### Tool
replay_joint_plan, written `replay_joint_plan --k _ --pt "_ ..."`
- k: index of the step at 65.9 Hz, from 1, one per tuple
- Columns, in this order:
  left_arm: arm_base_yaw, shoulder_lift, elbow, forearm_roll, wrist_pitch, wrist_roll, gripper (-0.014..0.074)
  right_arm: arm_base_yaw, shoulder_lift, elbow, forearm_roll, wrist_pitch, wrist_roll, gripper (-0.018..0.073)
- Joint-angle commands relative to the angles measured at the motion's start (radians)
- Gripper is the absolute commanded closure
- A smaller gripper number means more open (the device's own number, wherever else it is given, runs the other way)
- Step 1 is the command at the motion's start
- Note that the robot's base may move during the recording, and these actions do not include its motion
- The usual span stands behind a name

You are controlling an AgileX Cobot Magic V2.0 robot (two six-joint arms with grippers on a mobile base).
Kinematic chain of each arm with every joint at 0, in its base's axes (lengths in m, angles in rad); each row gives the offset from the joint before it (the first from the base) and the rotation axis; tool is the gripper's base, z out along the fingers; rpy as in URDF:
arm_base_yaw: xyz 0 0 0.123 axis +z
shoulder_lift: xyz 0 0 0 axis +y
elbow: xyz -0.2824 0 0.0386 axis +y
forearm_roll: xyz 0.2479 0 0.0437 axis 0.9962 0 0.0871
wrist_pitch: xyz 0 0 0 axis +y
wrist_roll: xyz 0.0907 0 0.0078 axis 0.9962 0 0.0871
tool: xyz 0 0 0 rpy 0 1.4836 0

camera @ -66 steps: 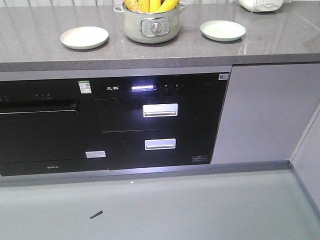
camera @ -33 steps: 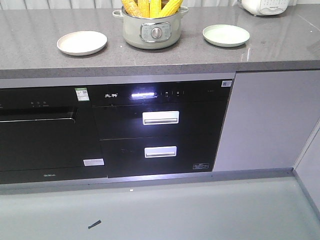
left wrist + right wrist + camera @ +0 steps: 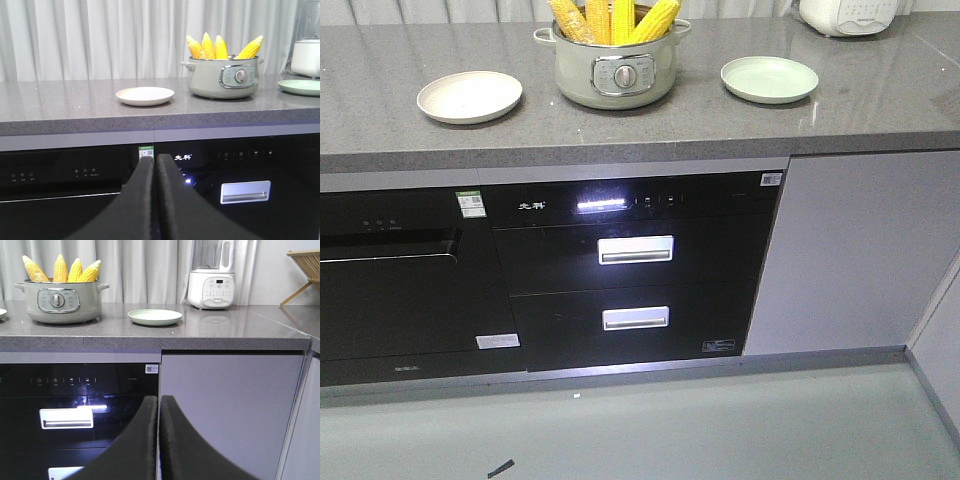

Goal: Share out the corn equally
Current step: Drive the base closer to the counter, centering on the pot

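Progress looks nil: no cob has left the pot. Nearest, the left gripper (image 3: 155, 165) and the right gripper (image 3: 159, 402) each show black fingers pressed together on nothing. Both are held low in front of the black built-in appliances (image 3: 630, 270), below the level of the grey countertop (image 3: 880, 105). On that counter a cream plate (image 3: 470, 96) lies left of the pale green electric pot (image 3: 578, 78) and a light green plate (image 3: 769, 79) lies right of it, both bare and well apart from the pot. All four corn cobs (image 3: 610, 18) stand upright in the pot, tips above the rim. I judge two belong on each plate, so every transfer remains. The arms must clear the counter edge and the pot wall; a white blender (image 3: 215, 290) and a wooden rack (image 3: 306, 262) sit farther right, with a pale curtain (image 3: 100, 40) behind
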Motion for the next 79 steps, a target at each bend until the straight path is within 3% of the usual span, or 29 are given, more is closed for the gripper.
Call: replay_joint_plan --k 1,79 --pt "0.003 -0.016 0.012 -0.002 -0.078 -0.008 0.0603 -0.007 -0.001 0.010 -0.010 -0.079 0.004 0.0565" --pt "0.003 -0.016 0.012 -0.002 -0.078 -0.008 0.0603 -0.007 -0.001 0.010 -0.010 -0.079 0.004 0.0565"
